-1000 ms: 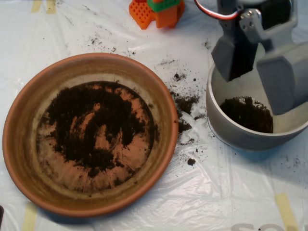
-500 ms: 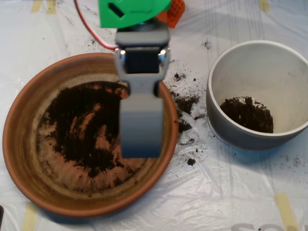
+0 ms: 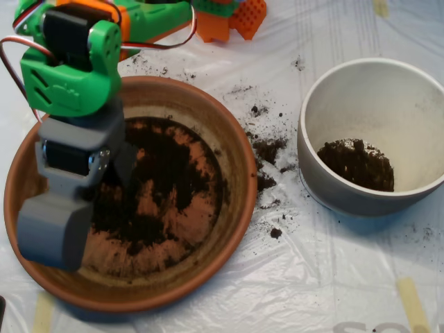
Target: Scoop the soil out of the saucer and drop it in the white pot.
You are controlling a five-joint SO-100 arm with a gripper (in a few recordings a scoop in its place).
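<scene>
Grey scoop (image 3: 54, 232) over orange-brown saucer (image 3: 236, 149); dark brown-black soil (image 3: 163, 187) beside it; off-white pot (image 3: 368, 104) far right.

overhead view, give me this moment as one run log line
scoop: over saucer left side | soil: mostly in saucer | white pot: some soil inside | spill: crumbs between

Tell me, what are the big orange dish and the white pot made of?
The saucer looks like terracotta, unglazed clay: matte orange-brown, with faint rings and dusty pale patches. The white pot could be ceramic or plastic; its walls are smooth, even and off-white, so the look alone doesn't settle it.
</scene>
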